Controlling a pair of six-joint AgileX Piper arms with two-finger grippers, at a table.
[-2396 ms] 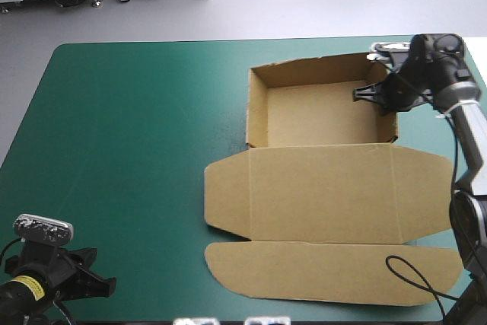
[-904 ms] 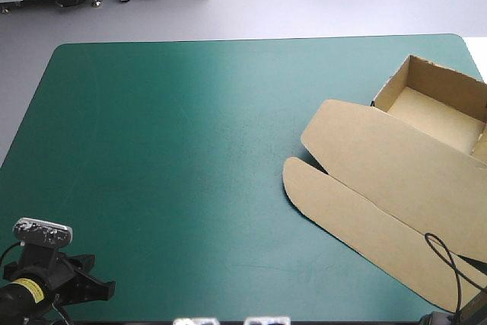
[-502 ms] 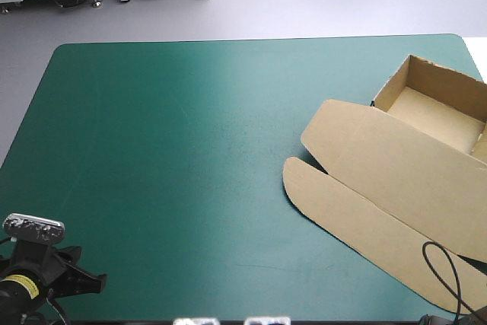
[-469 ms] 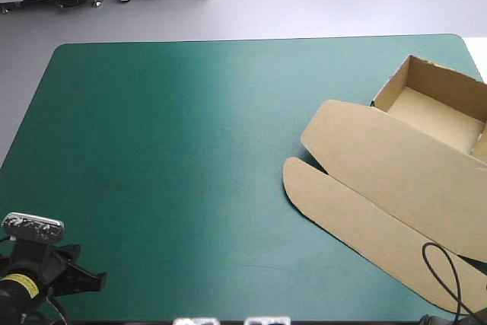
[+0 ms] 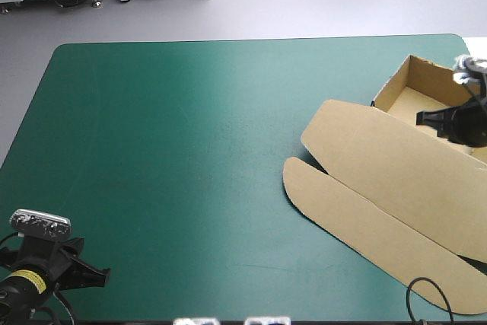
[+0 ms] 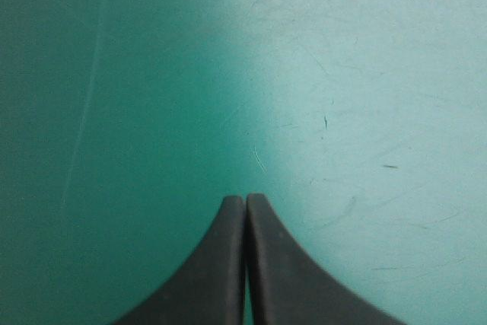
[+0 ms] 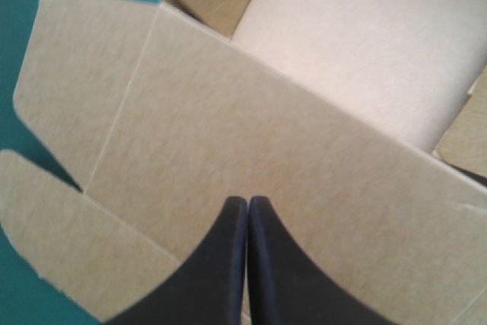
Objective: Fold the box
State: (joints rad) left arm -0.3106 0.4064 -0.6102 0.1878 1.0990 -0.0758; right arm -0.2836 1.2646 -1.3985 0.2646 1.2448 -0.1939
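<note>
The brown box [image 5: 396,180] lies at the table's right side, turned at an angle, as an open tray [image 5: 434,100] with raised walls and its lid flat toward the front. My right gripper [image 5: 421,117] comes in from the right edge and hovers over the tray's near wall, fingers shut with nothing held. In the right wrist view it [image 7: 248,202] points at the lid [image 7: 228,135] just short of the tray [image 7: 365,43]. My left gripper [image 5: 103,272] rests at the front left corner, shut; in its own view it [image 6: 245,199] sits over bare teal-green cover.
The teal-green table [image 5: 175,150] stretches bare from the left edge to the box. The box's right part runs off the picture at the table's right edge.
Earlier the box sat square nearer the middle with my right gripper at its right wall; it then shifted right and turned. The right gripper left view and has now returned over the tray.
</note>
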